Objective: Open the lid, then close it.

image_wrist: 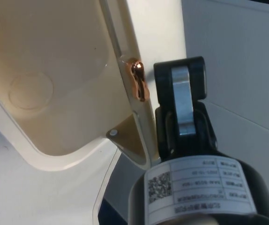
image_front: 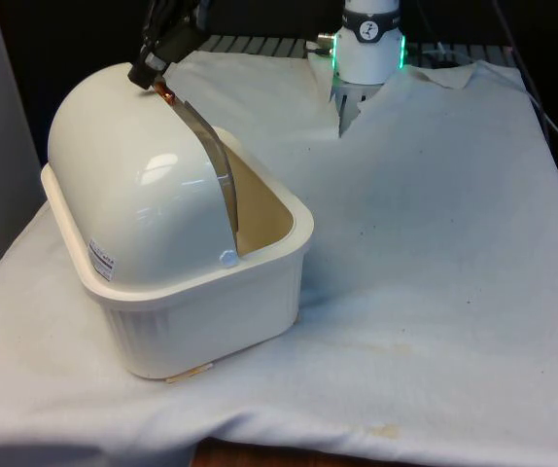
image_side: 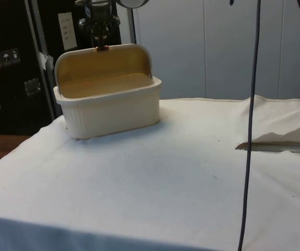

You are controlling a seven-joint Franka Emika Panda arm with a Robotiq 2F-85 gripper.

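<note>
A cream bread box [image_front: 211,321] stands on the white cloth at the front view's left, one narrow end turned to that camera. Its domed lid [image_front: 133,195] is rolled up and back, so the tan inside [image_side: 105,83] lies open to the side view. A small copper handle [image_front: 165,92] sits on the lid's raised edge, at the very top. My black gripper [image_front: 151,70] hangs right at this handle [image_side: 102,47], coming down from above. In the wrist view the gripper [image_wrist: 179,70] is close beside the copper handle [image_wrist: 138,86], on the lid's outer side.
White cloth [image_front: 435,243] covers the table, with wide free room to the front view's right of the box. The robot's base [image_front: 368,49] stands at the far end. A dark cable [image_side: 250,130] hangs down in the side view. Dark cabinets [image_side: 14,63] stand behind the box.
</note>
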